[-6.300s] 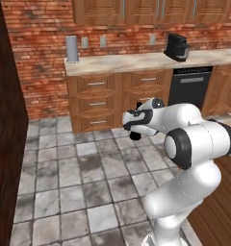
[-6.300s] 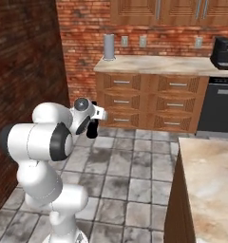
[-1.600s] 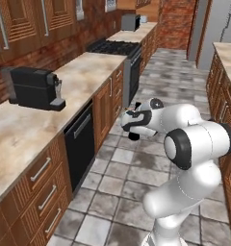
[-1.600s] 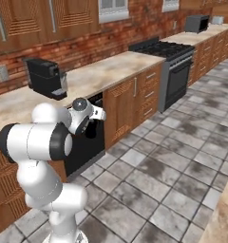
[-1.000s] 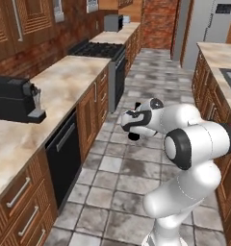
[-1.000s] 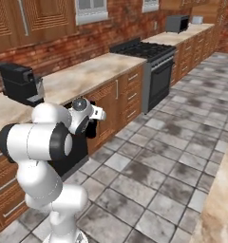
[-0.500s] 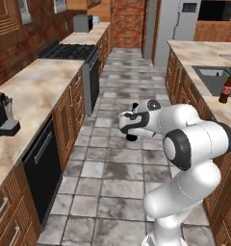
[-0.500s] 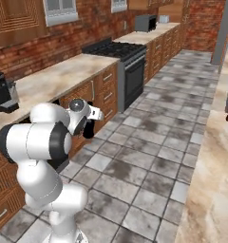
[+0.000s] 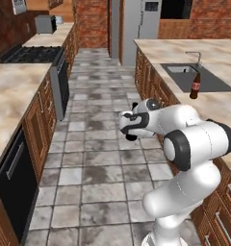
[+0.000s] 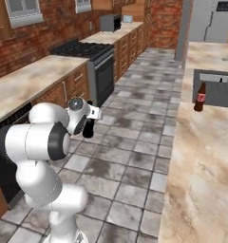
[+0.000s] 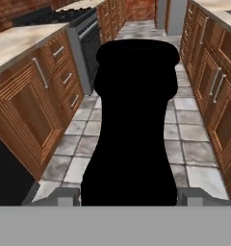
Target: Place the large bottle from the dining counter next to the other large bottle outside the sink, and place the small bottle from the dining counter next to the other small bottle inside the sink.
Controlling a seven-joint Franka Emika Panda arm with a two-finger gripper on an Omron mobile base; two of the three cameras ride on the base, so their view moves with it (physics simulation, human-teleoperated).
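Note:
My gripper (image 9: pixel 132 129) hangs over the tiled aisle, shut on a near-black large bottle (image 10: pixel 89 128). In the hand view that bottle (image 11: pixel 132 120) stands as a black shape between the fingertips (image 11: pixel 64 196). The dining counter (image 9: pixel 204 48) runs along the right, with the sink (image 9: pixel 211 81) and its chrome faucet (image 9: pixel 198 56) set in it. The other large bottle (image 9: pixel 195 85), dark with a red label, stands upright at the basin's near edge, also seen as a bottle (image 10: pixel 199 97) beside the sink (image 10: pixel 220 95). One small bottle shows dark inside the sink; the other is out of view.
A wall counter (image 9: pixel 11 91) with a black stove (image 9: pixel 26 53) and a microwave (image 9: pixel 44 23) lines the left of the aisle. A dishwasher front (image 9: pixel 14 178) is near left. A steel fridge (image 9: pixel 141 19) closes the far end. Tiled floor (image 9: pixel 93 144) lies between.
The whole picture has swung: the base turned from the wall counter toward the aisle, bringing the island sink and its bottle into view. The arm's pose and grip look unchanged.

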